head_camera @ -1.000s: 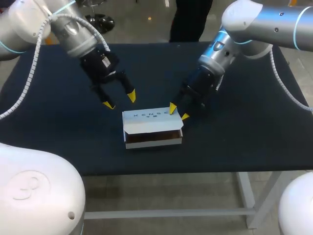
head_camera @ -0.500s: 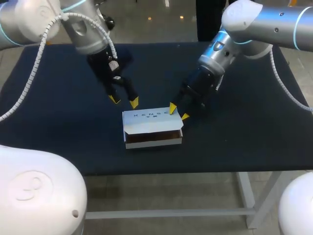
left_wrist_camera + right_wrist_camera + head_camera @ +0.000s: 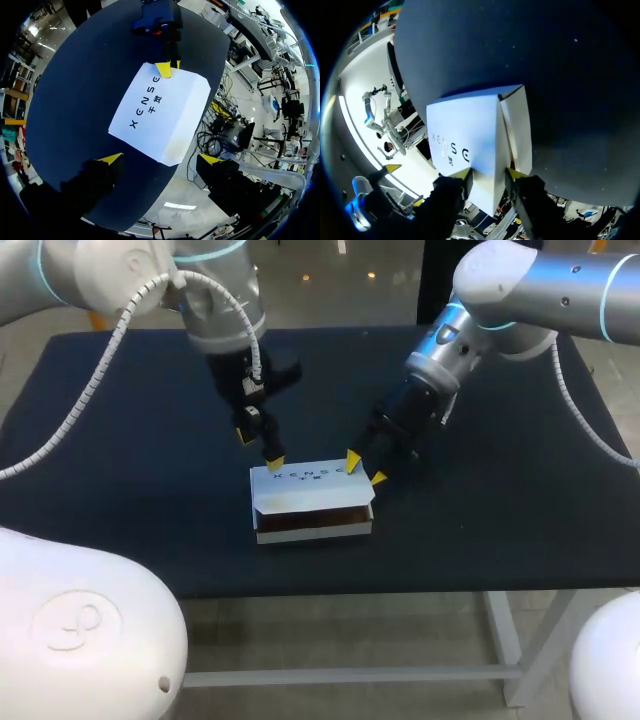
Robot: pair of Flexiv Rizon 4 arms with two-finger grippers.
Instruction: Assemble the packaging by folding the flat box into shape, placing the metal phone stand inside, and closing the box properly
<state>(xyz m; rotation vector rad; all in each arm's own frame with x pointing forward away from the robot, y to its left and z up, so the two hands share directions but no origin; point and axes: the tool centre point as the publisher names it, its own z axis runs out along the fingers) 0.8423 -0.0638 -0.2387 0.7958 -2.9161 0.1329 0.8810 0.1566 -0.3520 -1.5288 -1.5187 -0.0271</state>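
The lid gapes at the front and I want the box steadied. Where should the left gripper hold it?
Probably the box across its left end, front wall to back wall, from straight above. Those walls stand upright, that end is free, and the right gripper sits at the right rear corner.

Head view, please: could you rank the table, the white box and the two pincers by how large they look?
1. table, by far largest
2. white box
3. left pincer and right pincer: about alike, so tied
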